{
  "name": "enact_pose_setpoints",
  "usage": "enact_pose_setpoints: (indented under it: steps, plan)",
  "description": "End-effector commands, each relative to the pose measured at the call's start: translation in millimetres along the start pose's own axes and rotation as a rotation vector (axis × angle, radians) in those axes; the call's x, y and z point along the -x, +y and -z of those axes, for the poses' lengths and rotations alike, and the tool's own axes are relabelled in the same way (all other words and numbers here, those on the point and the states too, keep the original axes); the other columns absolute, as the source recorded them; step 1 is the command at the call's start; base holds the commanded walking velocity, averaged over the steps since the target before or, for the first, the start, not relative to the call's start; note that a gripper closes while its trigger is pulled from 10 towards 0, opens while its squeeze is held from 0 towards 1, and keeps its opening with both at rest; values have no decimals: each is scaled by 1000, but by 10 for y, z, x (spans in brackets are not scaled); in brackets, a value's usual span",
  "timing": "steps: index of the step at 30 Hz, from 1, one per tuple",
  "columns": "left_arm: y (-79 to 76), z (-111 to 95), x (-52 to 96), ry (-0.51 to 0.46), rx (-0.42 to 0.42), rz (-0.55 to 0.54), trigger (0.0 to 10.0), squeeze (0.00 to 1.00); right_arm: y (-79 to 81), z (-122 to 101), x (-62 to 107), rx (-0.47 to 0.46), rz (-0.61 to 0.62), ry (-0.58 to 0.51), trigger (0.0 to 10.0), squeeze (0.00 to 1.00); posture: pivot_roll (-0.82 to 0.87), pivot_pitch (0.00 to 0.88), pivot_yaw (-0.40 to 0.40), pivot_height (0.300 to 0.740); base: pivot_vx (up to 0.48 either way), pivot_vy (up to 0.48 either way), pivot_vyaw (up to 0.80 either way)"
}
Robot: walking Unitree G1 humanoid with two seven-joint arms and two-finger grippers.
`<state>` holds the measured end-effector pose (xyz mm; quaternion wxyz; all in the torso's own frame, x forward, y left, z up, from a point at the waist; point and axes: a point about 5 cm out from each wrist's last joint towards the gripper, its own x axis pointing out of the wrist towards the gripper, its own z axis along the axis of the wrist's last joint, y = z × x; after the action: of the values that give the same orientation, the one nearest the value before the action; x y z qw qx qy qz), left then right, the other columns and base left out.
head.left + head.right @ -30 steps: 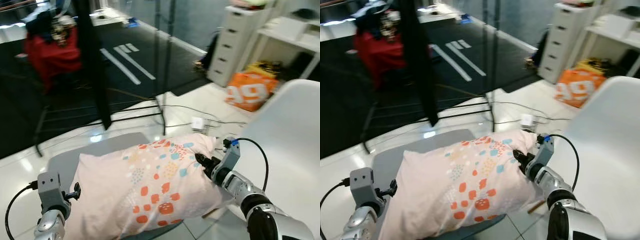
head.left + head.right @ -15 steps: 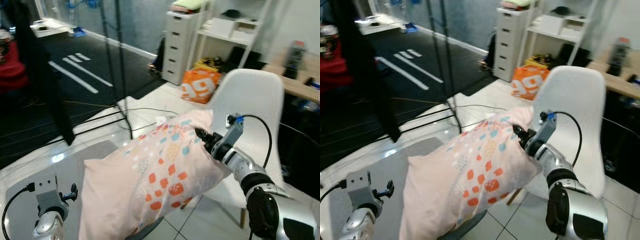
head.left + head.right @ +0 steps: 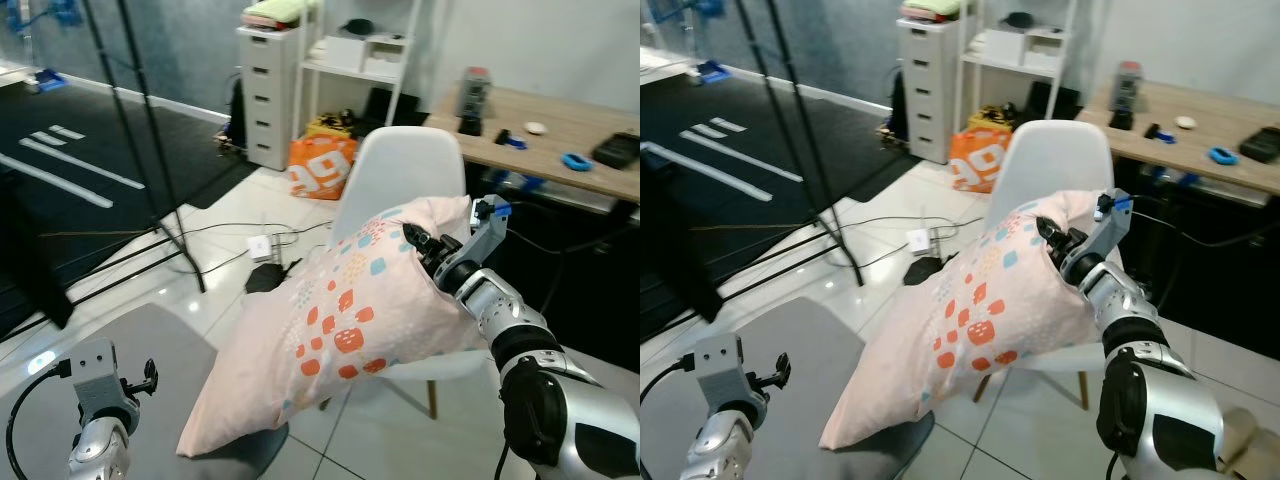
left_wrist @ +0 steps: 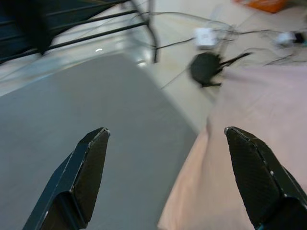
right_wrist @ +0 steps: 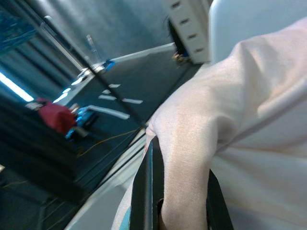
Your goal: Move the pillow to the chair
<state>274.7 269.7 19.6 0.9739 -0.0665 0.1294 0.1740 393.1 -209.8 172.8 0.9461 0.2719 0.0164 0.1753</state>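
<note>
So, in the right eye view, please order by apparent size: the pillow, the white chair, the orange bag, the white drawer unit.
1. pillow, nearest the camera
2. white chair, partly hidden behind the pillow
3. white drawer unit
4. orange bag, smallest

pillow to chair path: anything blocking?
Nothing visible. The right gripper is shut on the pillow, which hangs in front of the white chair; no object shows on its visible seat edge.

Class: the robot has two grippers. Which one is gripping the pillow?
The right gripper: its fingers are pinched on the pillow's upper corner, in front of the white chair. The left gripper is open and holds nothing.
</note>
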Motion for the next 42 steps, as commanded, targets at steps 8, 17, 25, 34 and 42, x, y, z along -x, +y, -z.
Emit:
enact_pose_setpoints:
  steps: [8,17,25,34,42]
  plan:
    - [72,66,39,16,13,-24,10000,0,149,-190,-81,32,-89,-88,10000,0,-68,86,-32,731,0,0,-719]
    - [63,60,45,5,10,-9,10000,0,152,-16,-64,28,-103,-57,10000,0,-66,87,-28,731,0,0,-372]
    - [42,67,54,-2,11,8,10000,0,181,66,-71,32,-122,-39,10000,0,-68,88,-29,731,364,0,0]
    - [29,77,60,-1,14,16,10000,0,188,45,-71,41,-129,-41,10000,0,-72,89,-31,731,382,0,0]
    - [27,87,66,1,17,19,10000,0,180,44,-66,50,-128,-36,10000,0,-72,87,-31,731,386,0,0]
